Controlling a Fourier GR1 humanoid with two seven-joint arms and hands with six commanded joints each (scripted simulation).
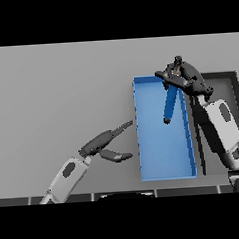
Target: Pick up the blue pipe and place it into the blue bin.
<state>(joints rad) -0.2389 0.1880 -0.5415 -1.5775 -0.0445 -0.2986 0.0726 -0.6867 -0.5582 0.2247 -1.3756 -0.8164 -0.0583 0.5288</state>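
The blue pipe [169, 104] hangs over the far part of the blue bin [163, 154], slanting down toward the bin floor. My right hand [185, 78] is shut on the pipe's upper end, above the bin's far right corner. My left hand [107, 141] rests open over the table just left of the bin, fingers pointing toward the bin wall, thumb spread below.
A dark tray [224, 80] lies to the right of the blue bin, partly covered by my right arm. Grey table [55, 95] stretches to the left and far side.
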